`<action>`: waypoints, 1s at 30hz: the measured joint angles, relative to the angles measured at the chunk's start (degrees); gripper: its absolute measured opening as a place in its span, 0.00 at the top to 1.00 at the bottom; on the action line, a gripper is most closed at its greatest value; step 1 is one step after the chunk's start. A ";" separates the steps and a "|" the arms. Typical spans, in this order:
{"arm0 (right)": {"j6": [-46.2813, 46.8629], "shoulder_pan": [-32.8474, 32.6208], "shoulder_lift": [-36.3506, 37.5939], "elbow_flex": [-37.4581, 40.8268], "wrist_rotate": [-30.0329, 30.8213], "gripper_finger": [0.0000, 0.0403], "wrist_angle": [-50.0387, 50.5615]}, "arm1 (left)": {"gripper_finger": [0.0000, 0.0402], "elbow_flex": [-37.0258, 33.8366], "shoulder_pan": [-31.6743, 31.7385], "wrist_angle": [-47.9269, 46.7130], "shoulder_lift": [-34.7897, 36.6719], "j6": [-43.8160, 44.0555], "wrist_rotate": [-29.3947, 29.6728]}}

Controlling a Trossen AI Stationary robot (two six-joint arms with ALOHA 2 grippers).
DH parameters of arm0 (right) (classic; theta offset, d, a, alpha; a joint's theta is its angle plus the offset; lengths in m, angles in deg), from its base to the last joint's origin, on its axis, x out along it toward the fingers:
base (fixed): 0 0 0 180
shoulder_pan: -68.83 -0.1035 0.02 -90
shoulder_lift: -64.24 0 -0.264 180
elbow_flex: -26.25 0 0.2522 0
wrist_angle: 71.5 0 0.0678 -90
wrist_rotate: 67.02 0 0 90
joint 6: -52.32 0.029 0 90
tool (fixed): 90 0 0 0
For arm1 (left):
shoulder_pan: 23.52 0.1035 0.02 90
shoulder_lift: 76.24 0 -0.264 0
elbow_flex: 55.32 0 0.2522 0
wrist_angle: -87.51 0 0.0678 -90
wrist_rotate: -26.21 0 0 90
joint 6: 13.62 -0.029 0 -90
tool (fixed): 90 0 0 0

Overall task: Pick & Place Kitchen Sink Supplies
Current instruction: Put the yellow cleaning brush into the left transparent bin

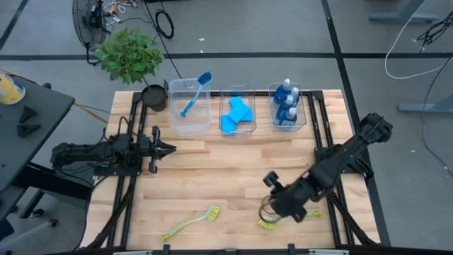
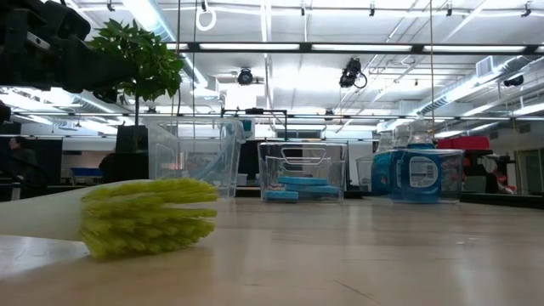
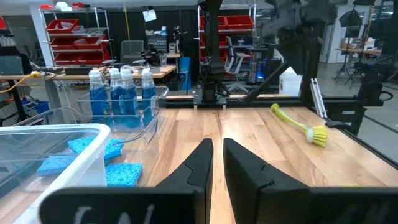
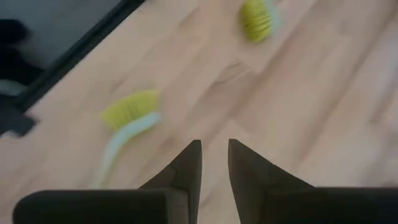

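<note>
Pale wooden planks make up the worktop [image 1: 212,170], with three clear bins [image 1: 190,106] in a row along its far edge: one holds the blue brush [image 1: 196,93], the middle one the blue sponges [image 1: 237,113], the last the blue bottles [image 1: 287,103]. Two yellow-green brushes are left on the near side, one [image 1: 191,222] lying alone near the front edge and the other [image 1: 267,222] just beside my right end effector [image 1: 272,211]. I judge these brushes light and stiff, with soft, springy bristles, so the thin handle is the place to take hold. My right end effector hangs over the nearer brush, fingers a narrow slit apart and gripping nothing. My left end effector [image 1: 166,149] waits over the left side, fingers also slightly apart and empty.
</note>
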 joint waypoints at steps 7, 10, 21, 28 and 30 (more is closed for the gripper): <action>8.80 -7.24 -0.04 3.55 -2.49 0.80 1.36 | 0.89 -0.01 -0.02 0.00 0.00 0.01 0.00; 11.76 -9.53 -0.04 5.51 -3.00 0.80 1.13 | 0.89 0.00 0.00 0.00 0.01 0.00 0.00; 21.26 -14.43 -0.06 12.83 -4.46 0.80 0.63 | 0.89 0.01 0.00 0.00 0.00 -0.01 0.00; 21.36 -15.45 -0.06 18.05 -11.46 0.80 -6.82 | 0.89 0.00 -0.01 0.00 0.01 -0.02 0.00; 21.35 -15.61 -0.06 19.24 -11.69 0.78 -9.17 | 0.89 -0.01 -0.01 0.00 0.00 0.01 0.00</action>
